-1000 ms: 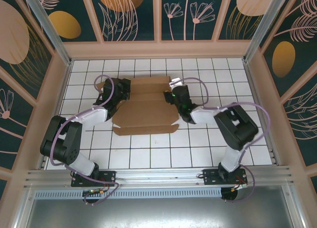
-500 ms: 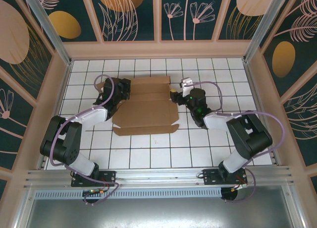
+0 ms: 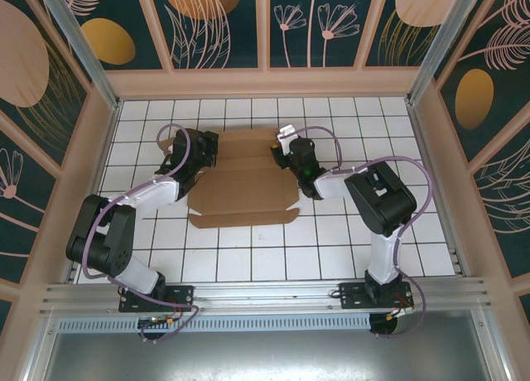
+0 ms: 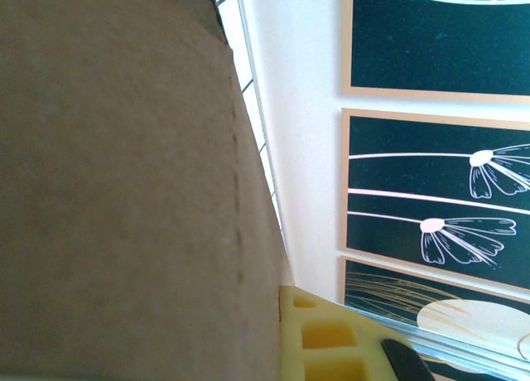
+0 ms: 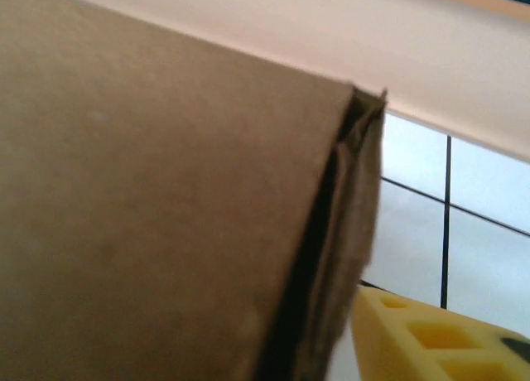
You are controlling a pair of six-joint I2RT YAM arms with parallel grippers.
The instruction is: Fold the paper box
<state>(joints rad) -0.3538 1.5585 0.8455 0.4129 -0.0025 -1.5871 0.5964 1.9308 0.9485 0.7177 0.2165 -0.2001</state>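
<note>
The paper box (image 3: 240, 186) is a flat brown cardboard sheet with flaps, lying on the white tiled floor between my two arms. My left gripper (image 3: 201, 153) sits at its left edge, shut on a flap. In the left wrist view that cardboard (image 4: 124, 190) presses right against my yellow finger (image 4: 323, 340). My right gripper (image 3: 281, 157) is at the box's far right corner. In the right wrist view a doubled flap (image 5: 166, 215) stands between the jaws. A thin strip of floor shows between it and the yellow finger (image 5: 422, 331). The other finger of each gripper is hidden behind cardboard.
Tiled floor (image 3: 331, 248) lies free in front of the box and to its right. Pale walls (image 3: 265, 83) with dark flower panels enclose the cell close behind the box. A metal rail (image 3: 265, 298) runs along the near edge by the arm bases.
My right gripper swung out to the right, then came back left onto the box's right corner, with its jaws narrowing. The left gripper and the box have stayed put.
</note>
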